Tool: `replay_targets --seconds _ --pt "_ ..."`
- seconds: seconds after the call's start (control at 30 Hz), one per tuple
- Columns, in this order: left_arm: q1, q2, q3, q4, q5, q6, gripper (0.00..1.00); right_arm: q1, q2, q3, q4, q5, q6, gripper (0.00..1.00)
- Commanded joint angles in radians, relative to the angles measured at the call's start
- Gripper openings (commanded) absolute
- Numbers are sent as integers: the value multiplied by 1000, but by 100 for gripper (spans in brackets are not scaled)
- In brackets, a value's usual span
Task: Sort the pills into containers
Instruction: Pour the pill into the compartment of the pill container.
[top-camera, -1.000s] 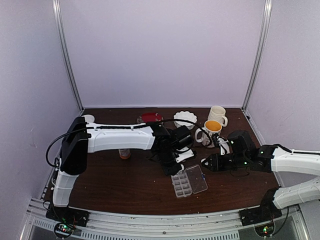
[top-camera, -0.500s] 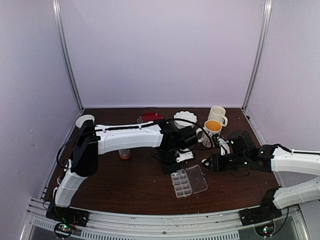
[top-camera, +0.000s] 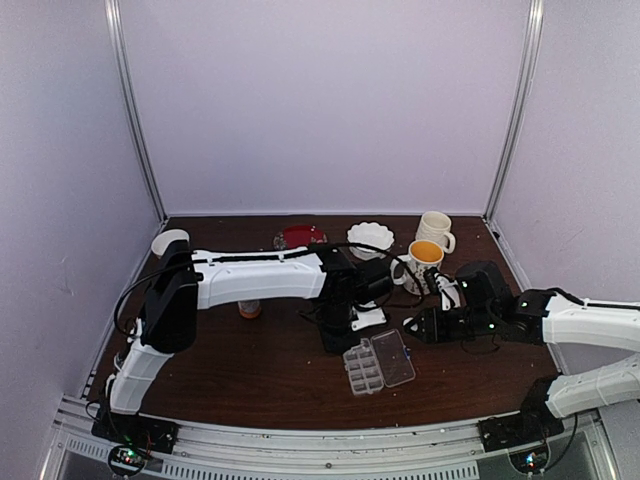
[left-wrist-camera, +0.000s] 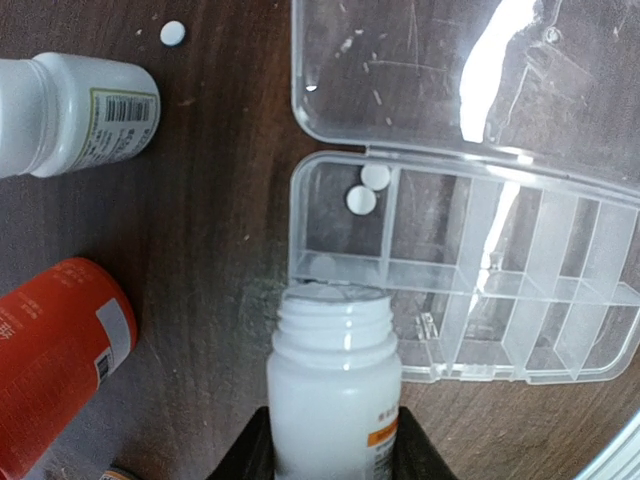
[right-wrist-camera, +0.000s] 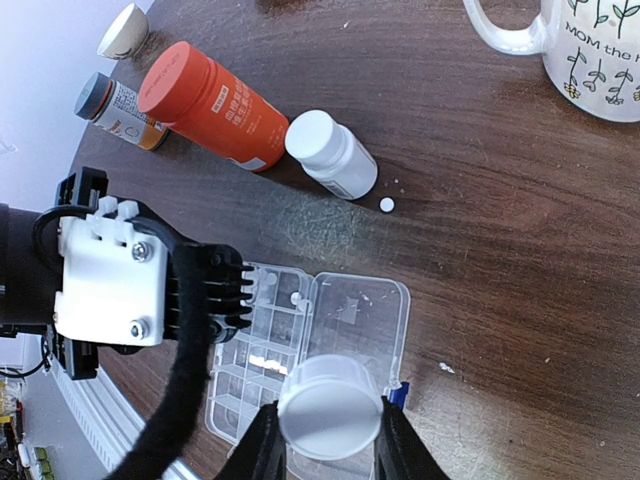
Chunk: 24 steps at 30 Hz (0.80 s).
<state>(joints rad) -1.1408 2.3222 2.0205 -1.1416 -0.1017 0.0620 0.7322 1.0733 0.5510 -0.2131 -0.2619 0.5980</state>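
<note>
Pill box: the pill box (left-wrist-camera: 440, 165) lies on the worktop (left-wrist-camera: 230, 250) just ahead of the arms. Its lid (left-wrist-camera: 430, 70) is swung flat open, so the compartments (left-wrist-camera: 520, 240) can take a pour from above.
Pills: two pills (left-wrist-camera: 361, 199) sit in one corner compartment, and the rest look bare. A loose pill (left-wrist-camera: 172, 32) lies on the worktop outside the box.
Left tool: the left tool (left-wrist-camera: 333, 440) is clamped on an open white bottle (left-wrist-camera: 335, 370). The bottle's mouth is at the box's corner beside the two pills, seemingly to shake more in.
Right tool: the right tool (right-wrist-camera: 330, 430) is clamped on a white cap (right-wrist-camera: 330, 405), held above the box's lid side. It is probably kept there until the bottle needs closing.
Spare bottles: a capped white bottle (right-wrist-camera: 330, 152) and an orange bottle (right-wrist-camera: 215, 105) stand upright beyond the box, out of the pouring path.
Far end: a mug (right-wrist-camera: 590, 50) stands further back.
Change: compared with a second ago, the left arm's upper links have swung inward and its wrist has turned over the box. The right arm and the box are where they were.
</note>
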Motion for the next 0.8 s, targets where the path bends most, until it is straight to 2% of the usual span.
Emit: replay_targets --seconds 0.0,0.4,0.77 --pt "-7 -33 -4 47 31 10 12 -10 -19 9 -2 11 -10 8" --pt "-7 -112 -124 195 15 -28 11 -10 -26 2 7 11 -4 9" --pt "-7 -313 -425 498 66 -59 10 -10 -29 -2 37 -28 -11 8"
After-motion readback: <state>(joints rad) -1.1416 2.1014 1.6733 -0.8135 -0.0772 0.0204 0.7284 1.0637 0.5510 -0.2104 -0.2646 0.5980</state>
